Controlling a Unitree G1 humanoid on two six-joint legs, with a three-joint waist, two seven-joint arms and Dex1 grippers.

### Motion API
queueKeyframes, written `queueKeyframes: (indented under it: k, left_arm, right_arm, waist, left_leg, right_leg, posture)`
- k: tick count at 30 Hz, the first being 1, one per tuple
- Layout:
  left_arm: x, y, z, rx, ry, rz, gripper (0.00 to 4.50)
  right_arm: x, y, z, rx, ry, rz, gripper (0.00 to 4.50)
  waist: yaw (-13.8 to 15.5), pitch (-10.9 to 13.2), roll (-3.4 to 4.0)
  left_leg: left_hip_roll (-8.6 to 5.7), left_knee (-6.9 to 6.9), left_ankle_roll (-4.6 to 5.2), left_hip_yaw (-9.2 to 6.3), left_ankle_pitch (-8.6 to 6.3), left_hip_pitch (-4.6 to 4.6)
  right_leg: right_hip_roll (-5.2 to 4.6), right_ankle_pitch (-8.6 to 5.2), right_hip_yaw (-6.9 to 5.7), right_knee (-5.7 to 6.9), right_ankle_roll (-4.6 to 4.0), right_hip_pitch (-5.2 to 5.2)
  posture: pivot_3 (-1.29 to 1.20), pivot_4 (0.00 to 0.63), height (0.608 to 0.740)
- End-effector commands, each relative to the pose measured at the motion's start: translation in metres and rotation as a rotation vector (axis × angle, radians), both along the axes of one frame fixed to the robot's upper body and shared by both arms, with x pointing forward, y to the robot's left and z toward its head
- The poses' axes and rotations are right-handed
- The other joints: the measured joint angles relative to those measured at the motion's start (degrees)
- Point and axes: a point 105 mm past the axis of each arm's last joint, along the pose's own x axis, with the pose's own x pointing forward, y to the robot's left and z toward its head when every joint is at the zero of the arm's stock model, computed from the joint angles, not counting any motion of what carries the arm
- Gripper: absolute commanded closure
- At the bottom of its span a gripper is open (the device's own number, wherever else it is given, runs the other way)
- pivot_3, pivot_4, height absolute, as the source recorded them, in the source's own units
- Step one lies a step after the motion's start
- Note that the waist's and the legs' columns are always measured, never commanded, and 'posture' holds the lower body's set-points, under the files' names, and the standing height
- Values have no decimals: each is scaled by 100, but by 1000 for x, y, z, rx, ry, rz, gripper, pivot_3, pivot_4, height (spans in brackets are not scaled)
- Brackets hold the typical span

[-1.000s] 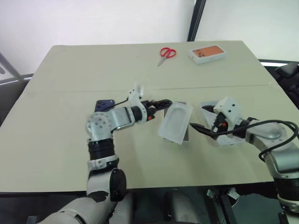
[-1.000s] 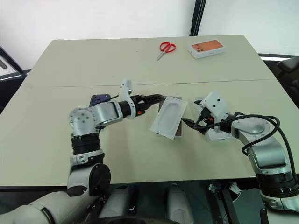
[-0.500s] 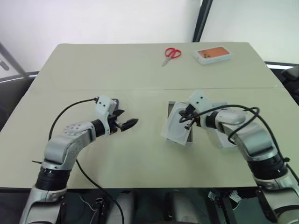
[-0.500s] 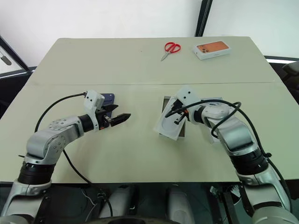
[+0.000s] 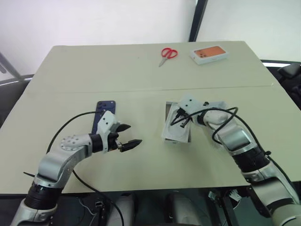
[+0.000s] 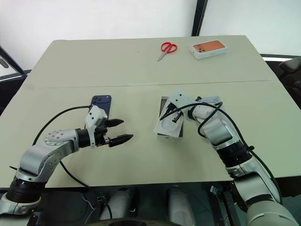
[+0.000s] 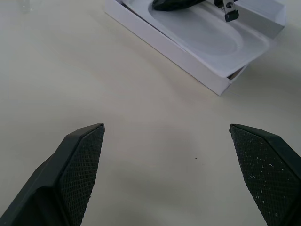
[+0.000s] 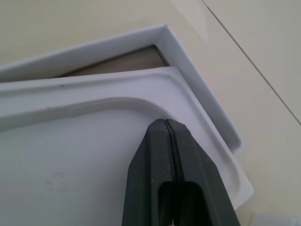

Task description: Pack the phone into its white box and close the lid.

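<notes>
While the insert [image 6: 168,123] lies skewed over the box [image 6: 170,118], the shut right gripper [image 6: 174,114] is pressed on it with nothing grasped, probably to shift it. The phone [image 6: 100,103] lies flat behind the left gripper [image 6: 120,130], whose 2 fingers are spread and empty.

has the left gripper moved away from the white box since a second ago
Yes. The left gripper, open, has pulled back from the white box toward the table's near edge, beside the phone.
</notes>
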Motion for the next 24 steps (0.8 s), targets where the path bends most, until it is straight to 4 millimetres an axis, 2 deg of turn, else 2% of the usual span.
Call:
queueKeyframes:
  k: [1,9,13,17,22,24]
  left_arm:
    - [0,-5,9,-11,-48,-15,0]
    - [-1,-9,7,-20,-48,-12,0]
    - [-1,-8,7,-21,-47,-4,0]
    - [0,-5,6,-18,-47,6,0]
    - [1,-5,6,-19,-46,8,0]
    - [2,-7,5,-22,-47,4,0]
  right_arm:
    - [0,12,10,-9,-66,85,4480]
    - [0,16,11,-38,-111,163,4480]
    - [-3,7,23,-32,-130,164,4480]
    - [-18,-3,28,-45,-86,194,4480]
    - [-34,-10,18,-93,-6,219,4480]
    - [-43,-8,6,-121,38,252,4480]
  waist:
    - [0,0,0]
    - [1,0,0]
    - [3,0,0]
    - [22,0,0]
    - [2,0,0]
    - [-3,1,2]
  left_leg:
    - [0,0,0,0,0,0]
    - [1,0,0,-1,0,0]
    - [1,0,0,-1,0,0]
    - [0,1,0,-1,0,-1]
    - [1,0,1,-2,0,1]
    - [3,0,1,-2,-1,2]
  right_leg:
    - [0,0,0,0,0,0]
    - [1,0,0,0,0,0]
    - [1,0,0,0,0,0]
    - [-2,0,0,-1,0,1]
    - [1,0,0,-1,0,3]
    - [3,0,0,0,0,2]
  posture:
    - [0,150,740]
    - [0,150,740]
    - [0,150,740]
    - [0,150,740]
    - [0,150,740]
    - [0,150,740]
